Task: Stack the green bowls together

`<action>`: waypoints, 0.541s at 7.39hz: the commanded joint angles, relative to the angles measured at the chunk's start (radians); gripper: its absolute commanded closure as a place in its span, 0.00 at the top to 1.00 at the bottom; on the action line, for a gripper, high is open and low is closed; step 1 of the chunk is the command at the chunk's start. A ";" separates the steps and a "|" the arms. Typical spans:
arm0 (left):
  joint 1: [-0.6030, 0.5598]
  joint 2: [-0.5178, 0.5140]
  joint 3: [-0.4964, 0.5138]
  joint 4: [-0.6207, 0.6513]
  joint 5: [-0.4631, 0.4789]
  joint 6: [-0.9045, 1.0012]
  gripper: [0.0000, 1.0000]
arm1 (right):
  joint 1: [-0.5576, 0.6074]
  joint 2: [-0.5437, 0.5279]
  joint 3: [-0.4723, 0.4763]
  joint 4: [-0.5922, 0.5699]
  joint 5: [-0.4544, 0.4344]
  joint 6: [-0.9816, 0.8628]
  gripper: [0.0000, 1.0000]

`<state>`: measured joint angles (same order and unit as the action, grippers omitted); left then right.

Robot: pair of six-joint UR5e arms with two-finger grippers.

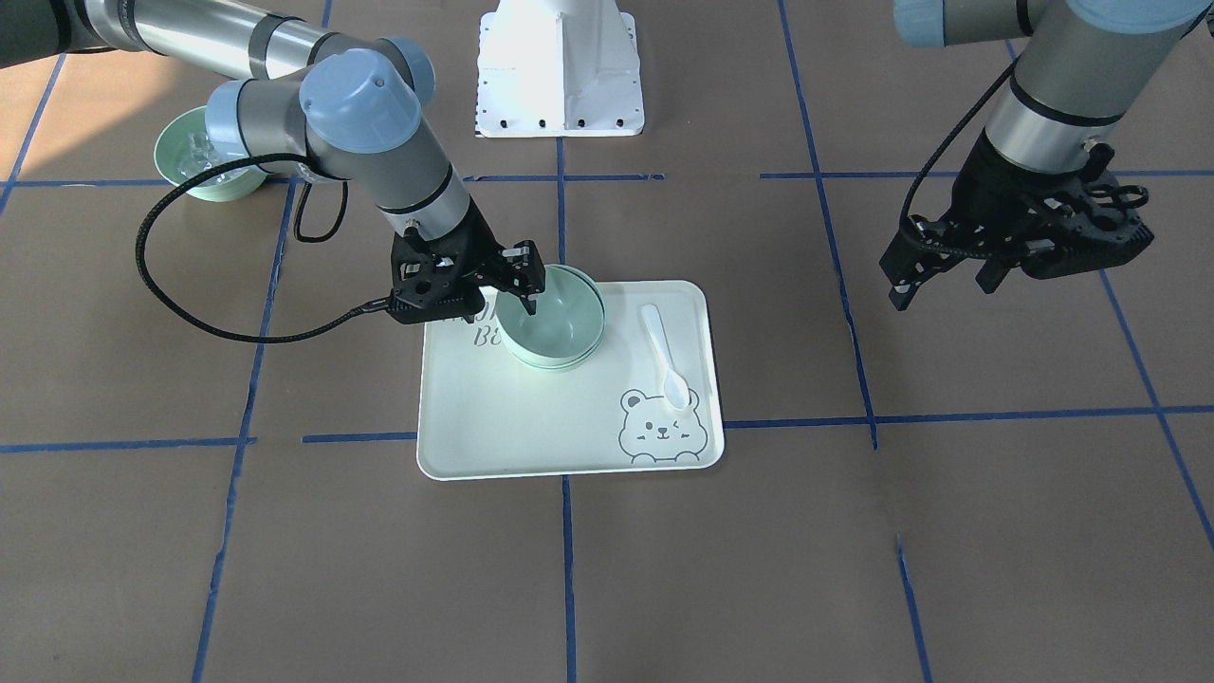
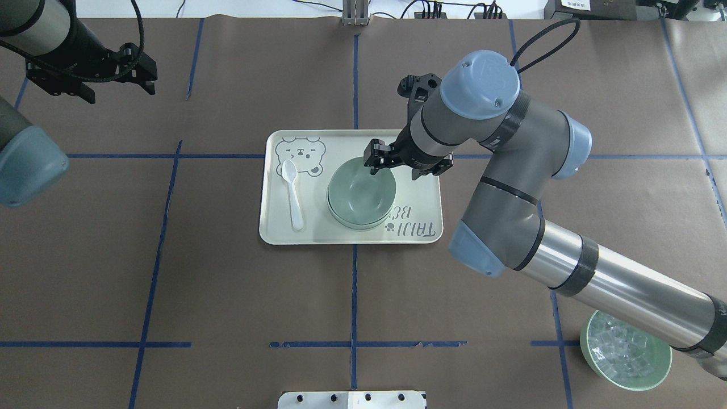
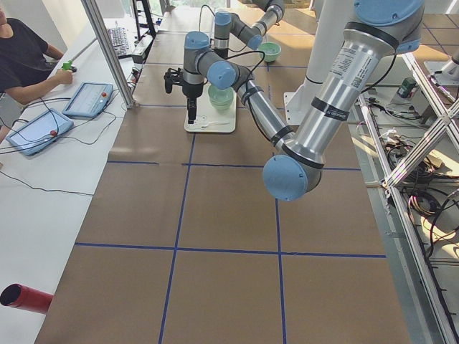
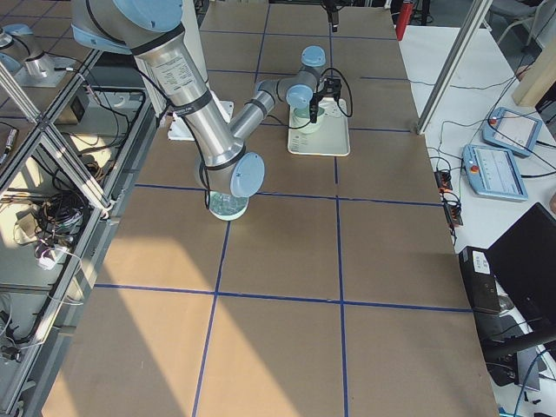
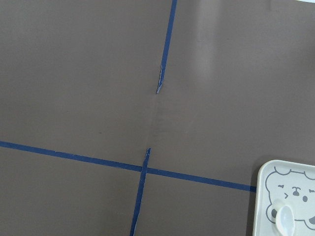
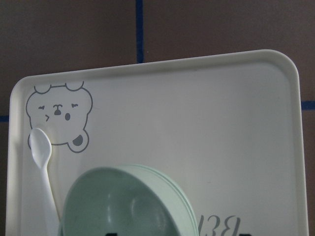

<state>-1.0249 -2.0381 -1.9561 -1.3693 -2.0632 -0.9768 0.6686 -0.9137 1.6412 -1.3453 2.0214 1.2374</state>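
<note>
Brown table [image 2: 227, 295], blue tape grid [image 2: 353, 295]

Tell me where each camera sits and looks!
Front-facing: across the table, facing the robot's base, down on the tray and green bowls; both arms.
Overhead: behind the robot, looking forward and down; both arms.
Exterior left: table's end, looking along it; left arm near.
Exterior right: opposite end; right arm near.
Left wrist: down on table and tray corner; no arm.
Right wrist: down on bowls; no arm.
Shared: every view shows the tray.
</note>
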 commanded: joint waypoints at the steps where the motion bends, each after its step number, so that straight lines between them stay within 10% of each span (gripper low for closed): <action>1: -0.004 0.012 -0.003 0.001 0.000 0.012 1.00 | 0.080 -0.040 0.079 -0.159 0.008 -0.086 1.00; 4: -0.110 0.070 -0.001 0.052 -0.061 0.272 1.00 | 0.225 -0.277 0.276 -0.284 0.054 -0.485 1.00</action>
<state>-1.0823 -2.0047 -1.9581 -1.3309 -2.0871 -0.8200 0.8221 -1.0869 1.8569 -1.5997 2.0421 0.9116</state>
